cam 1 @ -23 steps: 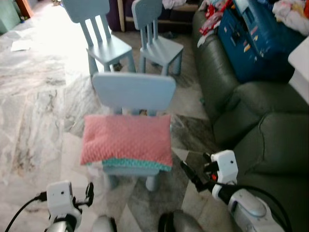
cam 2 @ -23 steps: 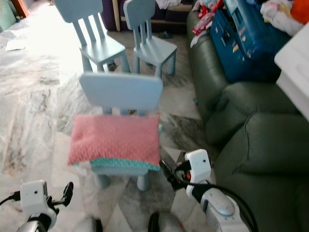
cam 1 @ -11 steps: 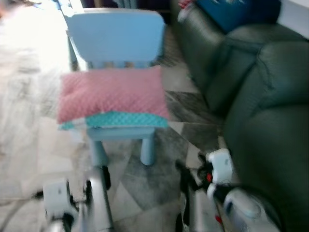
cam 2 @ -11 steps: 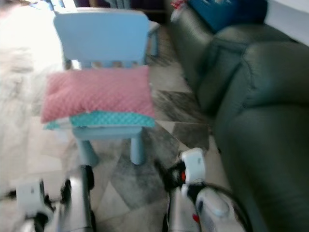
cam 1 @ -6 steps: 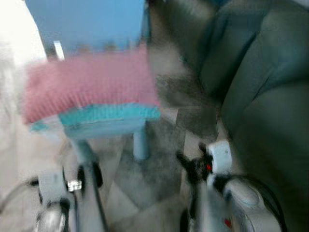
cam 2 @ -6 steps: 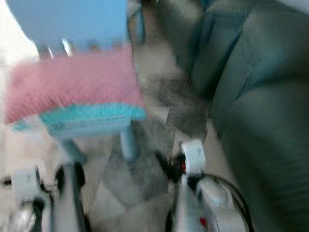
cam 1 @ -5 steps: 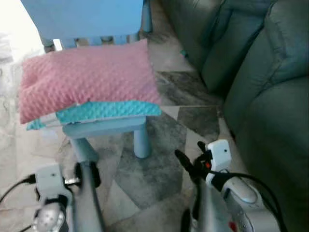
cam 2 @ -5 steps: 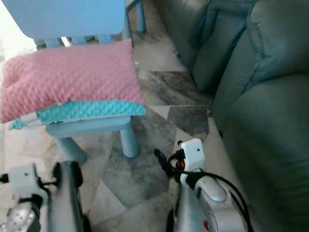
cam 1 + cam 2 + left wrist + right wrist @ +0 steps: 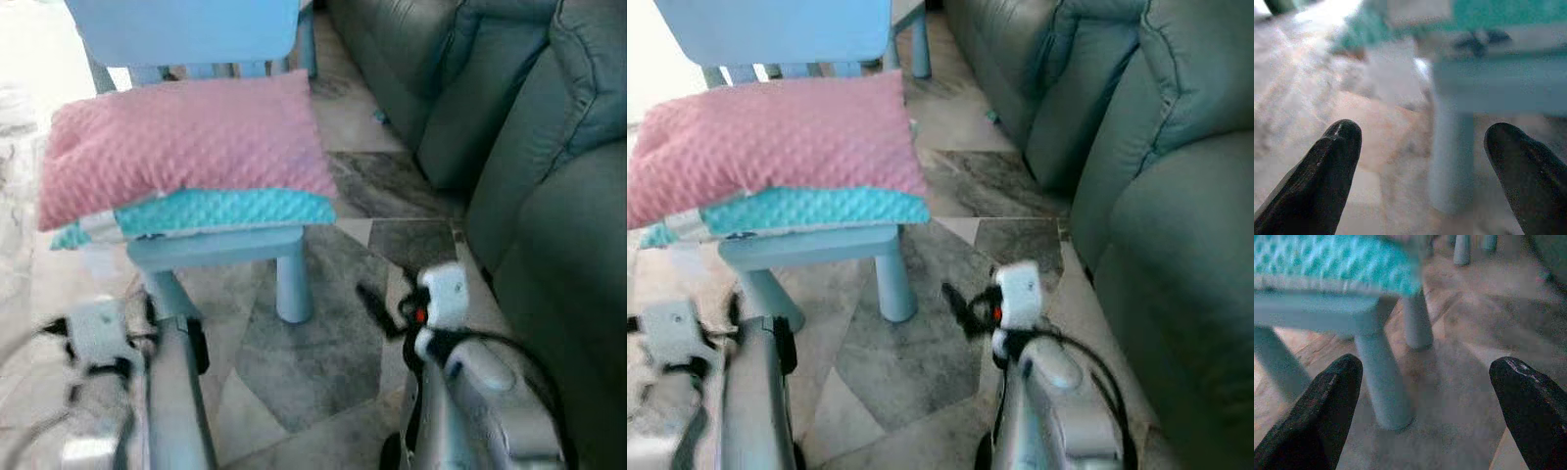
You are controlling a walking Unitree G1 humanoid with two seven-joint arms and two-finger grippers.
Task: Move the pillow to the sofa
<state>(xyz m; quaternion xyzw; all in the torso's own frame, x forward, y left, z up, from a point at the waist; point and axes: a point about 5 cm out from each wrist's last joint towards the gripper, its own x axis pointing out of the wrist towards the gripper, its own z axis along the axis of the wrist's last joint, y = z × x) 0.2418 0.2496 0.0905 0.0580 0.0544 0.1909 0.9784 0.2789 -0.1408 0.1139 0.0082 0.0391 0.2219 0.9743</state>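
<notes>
The pink pillow (image 9: 181,147), dimpled on top with a teal underside showing along its near edge, lies flat on the seat of a small light-blue child's chair (image 9: 211,245) in the upper left of the head view, its long axis running across the frame from left to right and its ends overhanging the seat a little. The grey-green sofa (image 9: 529,147) fills the right side of the frame, its cushions near the chair across a strip of marble floor (image 9: 323,343). Both arms hang low at the bottom of the frame, below the level of the seat. The left pincer (image 9: 1435,161) has its two black fingers spread wide with nothing between them, and looks at a chair leg and the teal edge above it. The right pincer (image 9: 1425,406) is likewise spread and empty, pointing at the chair legs from under the seat's right corner. The pillow therefore lies ahead of and above both pincers, its left end over the left one and its right end up and to the left of the right one (image 9: 377,299). Neither seems clearly nearer; I would judge that a lift wants both arms raised to take the pillow by its two short ends before carrying it rightward to the sofa.
</notes>
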